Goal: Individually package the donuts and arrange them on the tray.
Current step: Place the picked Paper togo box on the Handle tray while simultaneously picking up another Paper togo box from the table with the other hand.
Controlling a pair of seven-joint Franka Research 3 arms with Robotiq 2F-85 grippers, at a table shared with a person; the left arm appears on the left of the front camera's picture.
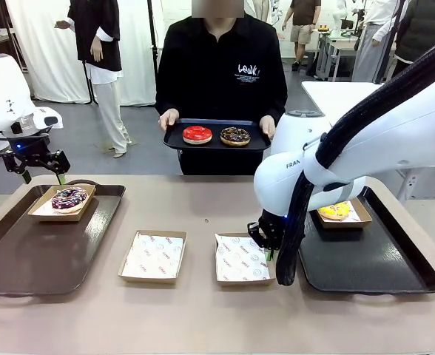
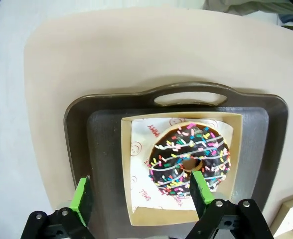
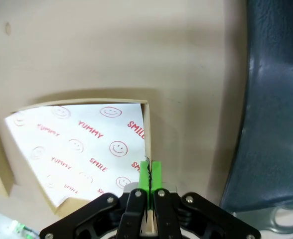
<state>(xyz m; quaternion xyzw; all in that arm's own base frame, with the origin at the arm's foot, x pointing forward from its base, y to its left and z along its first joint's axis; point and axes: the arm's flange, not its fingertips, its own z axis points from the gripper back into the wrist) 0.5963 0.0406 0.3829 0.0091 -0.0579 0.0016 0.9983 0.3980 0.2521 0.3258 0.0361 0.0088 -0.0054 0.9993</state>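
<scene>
A purple sprinkled donut (image 1: 69,198) (image 2: 191,157) lies in a paper-lined box (image 2: 136,199) on the left tray (image 1: 25,251). My left gripper (image 1: 44,177) (image 2: 141,196) hangs open just above that box, holding nothing. A yellow donut (image 1: 335,211) sits boxed on the right tray (image 1: 373,266). My right gripper (image 1: 265,238) (image 3: 149,174) is shut on the right wall of an empty lined box (image 1: 240,259) (image 3: 81,144) on the table. The person holds a black tray (image 1: 216,144) carrying a red donut (image 1: 197,134) and a chocolate donut (image 1: 234,136).
A second empty lined box (image 1: 152,257) rests on the table left of the gripped one. The right tray's dark rim (image 3: 276,124) lies close beside my right gripper. Bare tabletop runs between the trays and along the front edge.
</scene>
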